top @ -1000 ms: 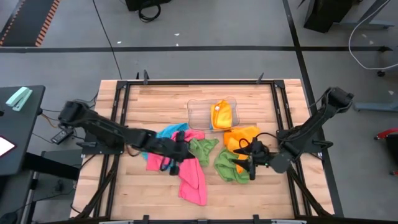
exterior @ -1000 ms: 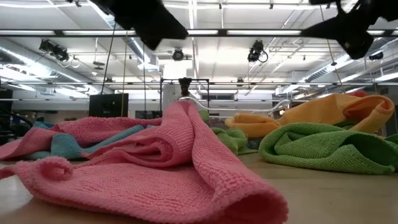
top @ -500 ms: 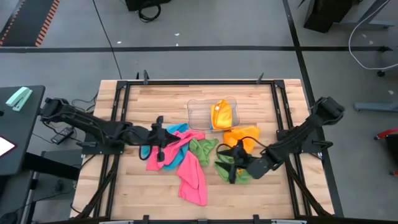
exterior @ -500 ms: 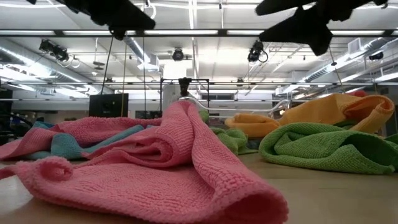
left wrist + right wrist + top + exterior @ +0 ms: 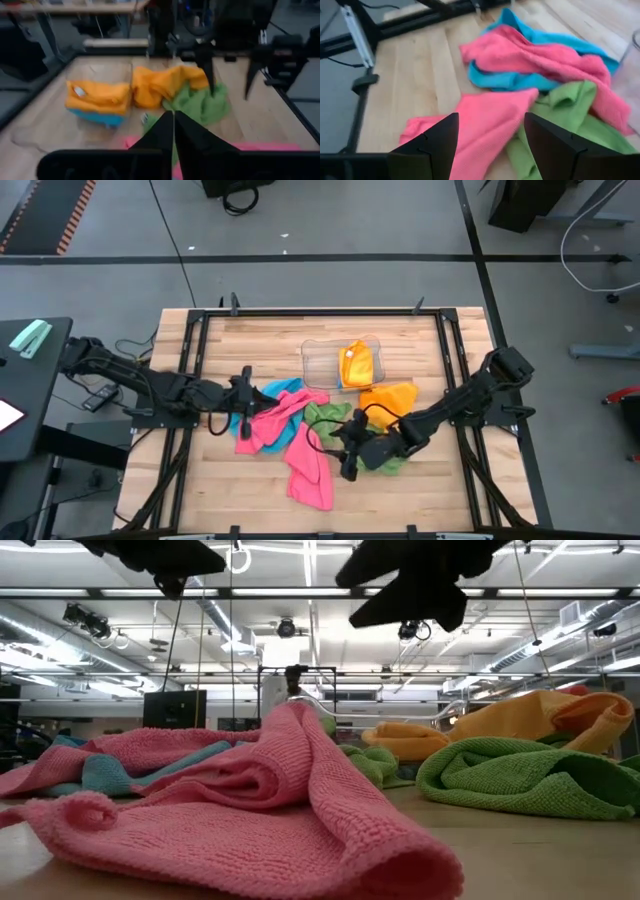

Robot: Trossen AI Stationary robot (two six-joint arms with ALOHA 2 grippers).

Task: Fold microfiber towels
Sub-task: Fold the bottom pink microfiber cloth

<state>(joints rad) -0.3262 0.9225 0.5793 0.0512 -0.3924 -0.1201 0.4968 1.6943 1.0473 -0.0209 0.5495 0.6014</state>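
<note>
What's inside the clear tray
The clear tray holds a folded orange towel at its right end, on a blue layer seen from the left wrist. Anything lower is covered.

Towel heap (image 5: pixel 300 430) crowding mid-bench, clear tray (image 5: pixel 325 360) behind it, bare bench (image 5: pixel 250 340) along far edge and near corners

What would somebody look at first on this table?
Probably the bright heap of microfiber towels in the middle of the wooden table: pink towels, a blue one, green ones and an orange one, all crumpled together. Behind the heap, a clear plastic tray holds a folded orange towel. The two dark arms reach in from either side, the right gripper above the heap with open fingers, the left gripper at its left edge.
</note>
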